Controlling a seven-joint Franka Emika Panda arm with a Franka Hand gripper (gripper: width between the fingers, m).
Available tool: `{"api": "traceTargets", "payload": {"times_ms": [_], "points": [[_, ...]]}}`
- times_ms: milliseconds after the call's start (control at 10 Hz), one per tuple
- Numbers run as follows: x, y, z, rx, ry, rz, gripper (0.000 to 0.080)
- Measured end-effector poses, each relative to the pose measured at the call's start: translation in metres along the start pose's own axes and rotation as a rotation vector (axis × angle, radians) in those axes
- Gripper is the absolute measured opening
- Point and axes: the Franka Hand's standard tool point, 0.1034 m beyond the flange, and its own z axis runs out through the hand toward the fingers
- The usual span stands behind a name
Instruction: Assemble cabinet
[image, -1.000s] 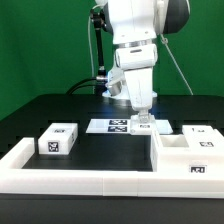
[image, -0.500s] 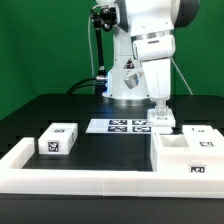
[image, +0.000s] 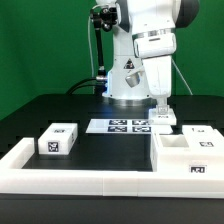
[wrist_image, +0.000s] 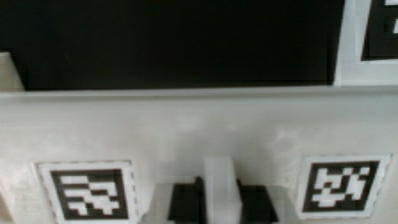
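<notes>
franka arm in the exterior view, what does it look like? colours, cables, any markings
The Franka arm has glossy white rounded shells with dark grey bands at the joints. A small black-and-white triangular sticker sits on its lower body. Thin black cables trail beside it. The two-finger gripper is white; the wrist view shows dark finger pads.

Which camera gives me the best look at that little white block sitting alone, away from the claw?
The exterior view: the block shows whole, tag and all, on the table by the rail. The wrist view misses it; the tagged part in the claw fills that picture.
</notes>
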Motion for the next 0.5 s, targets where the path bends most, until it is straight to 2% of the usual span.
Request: {"api": "traceTargets", "payload": {"times_ms": [200,500], "points": [[0.0041,0.0097,-0.0009,-0.014,0.001,-0.083,0.0062],[0.0036,0.0082,0.0008,-0.009,0.003,-0.069,0.0062]]}}
